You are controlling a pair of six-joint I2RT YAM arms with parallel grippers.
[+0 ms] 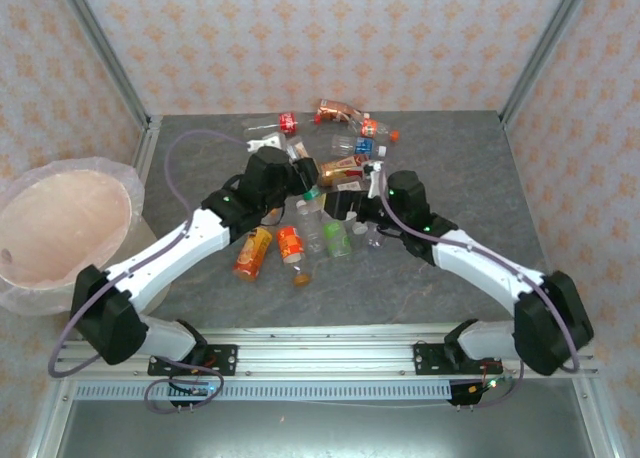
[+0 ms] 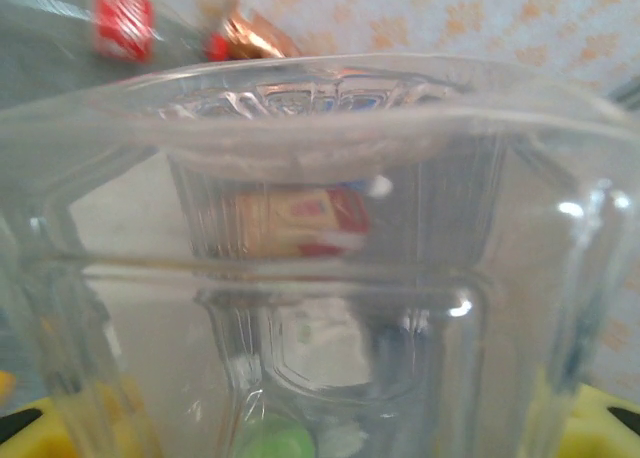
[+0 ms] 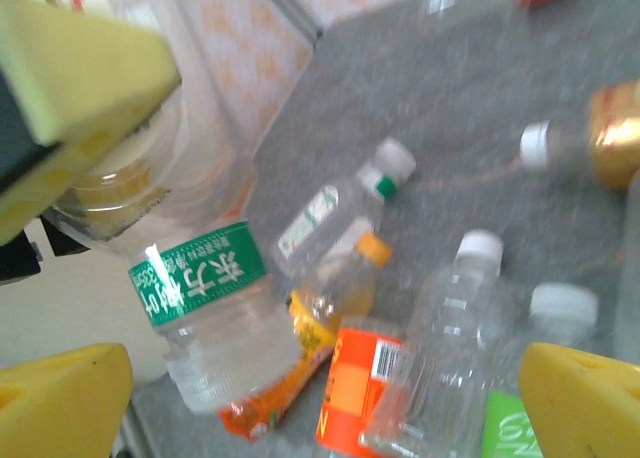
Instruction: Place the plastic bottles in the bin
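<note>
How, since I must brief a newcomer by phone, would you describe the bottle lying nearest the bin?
Start at the big pink-beige bin on the left. Just past the left arm's white forearm lies the front row of bottles; the wanted bottle is its leftmost, amber-yellow and orange, beside a redder-labelled neighbour.

On table [image 1: 480,168] centre: bottles [image 1: 291,243]; bin [image 1: 60,228] at left.

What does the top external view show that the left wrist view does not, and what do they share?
Top external adds the bin and the whole bottle pile. Left wrist adds a close look through a clear bottle between its yellow fingers. Both share the red-labelled bottle and the copper-wrapped bottle.
</note>
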